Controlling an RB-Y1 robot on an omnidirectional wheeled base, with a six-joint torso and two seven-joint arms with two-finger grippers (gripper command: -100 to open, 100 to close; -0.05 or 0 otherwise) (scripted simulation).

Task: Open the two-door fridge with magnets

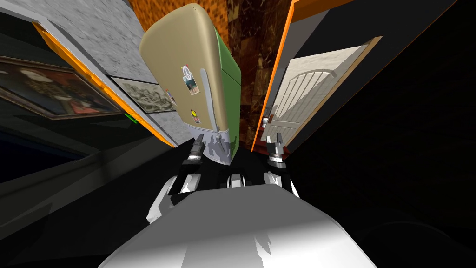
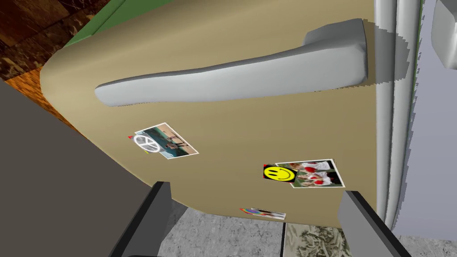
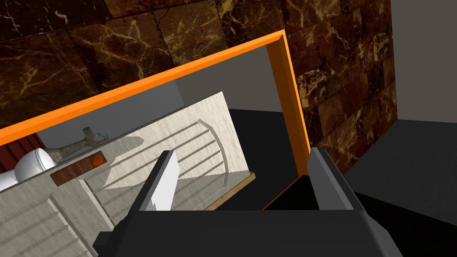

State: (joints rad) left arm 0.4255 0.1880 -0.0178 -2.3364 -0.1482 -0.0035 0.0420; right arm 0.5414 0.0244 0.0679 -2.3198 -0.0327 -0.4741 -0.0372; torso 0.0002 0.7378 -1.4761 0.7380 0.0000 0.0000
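The fridge (image 1: 186, 51) stands right in front of me, beige at the front and green on its side. Its upper door (image 2: 250, 129) carries a long grey handle (image 2: 241, 76) and magnets: a peace-sign photo (image 2: 163, 143) and a yellow smiley (image 2: 279, 173). A pale grey second door (image 2: 428, 134) adjoins it across a grey seam. My left gripper (image 2: 254, 214) is open, a short way off the beige door near the magnets, apart from the handle. In the head view it sits at the fridge's lower part (image 1: 199, 142). My right gripper (image 1: 277, 139) hangs open and empty beside the fridge (image 3: 241, 183).
A pale panelled door (image 1: 302, 97) stands open in an orange-framed doorway (image 3: 290, 89) to the fridge's right. Framed pictures (image 1: 144, 95) hang on the grey wall at the left. Dark brown marble wall (image 1: 251, 42) lies behind. A black area spreads at the right.
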